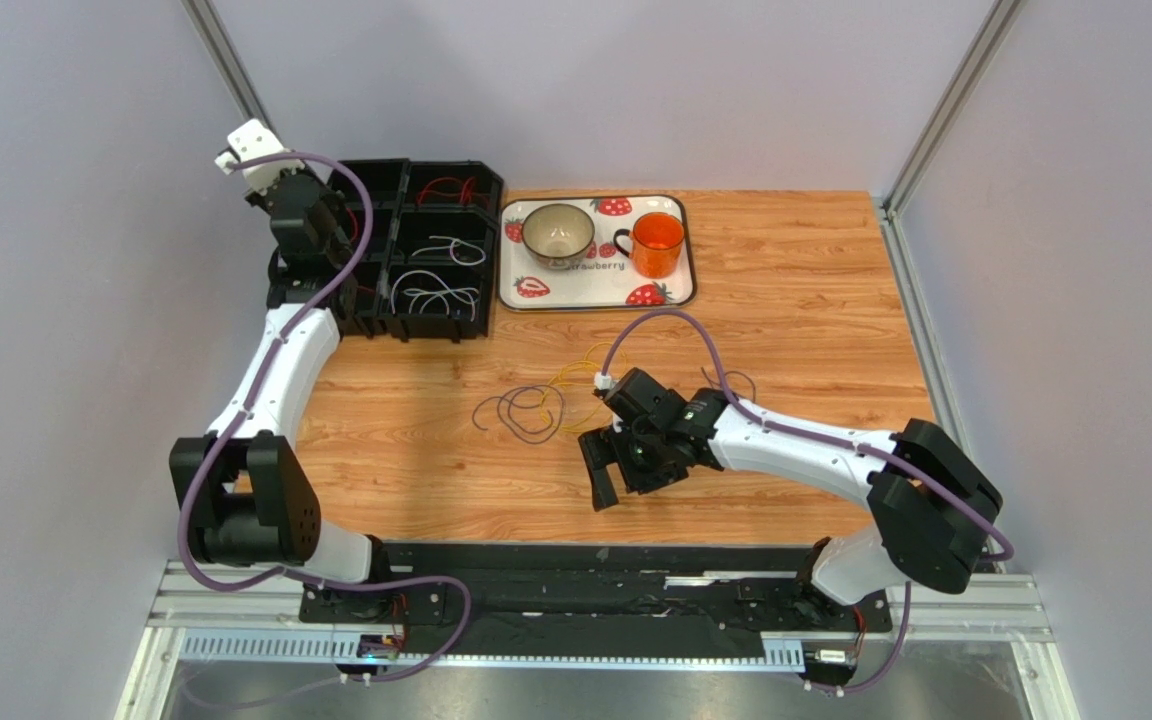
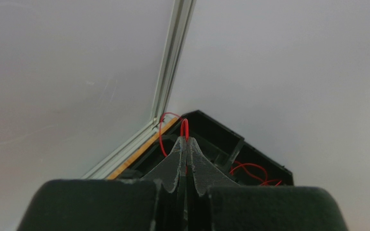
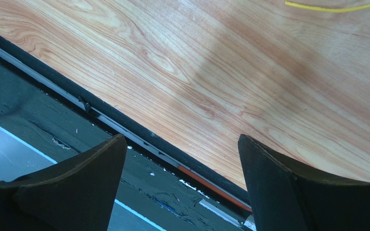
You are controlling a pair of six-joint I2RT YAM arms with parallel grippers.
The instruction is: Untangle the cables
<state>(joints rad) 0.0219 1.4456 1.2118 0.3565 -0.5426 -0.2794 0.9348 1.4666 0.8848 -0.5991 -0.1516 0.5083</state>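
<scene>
Bright, even light is cast from overhead, and only soft, faint shadows are thrown on the light-grained wooden tabletop (image 1: 808,300). In the right wrist view a dim band of shadow is laid across sharply rendered grain, while the near black plastic fingers (image 3: 76,192) are softly blurred. The pale grey wall panels (image 2: 293,72) in the left wrist view are shown flat and hazy.

White links (image 1: 279,365), black joints (image 1: 928,510) and mauve hoses (image 1: 370,225); left gripper (image 2: 186,144) and right gripper (image 3: 181,139) black.

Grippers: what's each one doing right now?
Left gripper: shut on a red cable.
Right gripper: open, holding nothing.
</scene>
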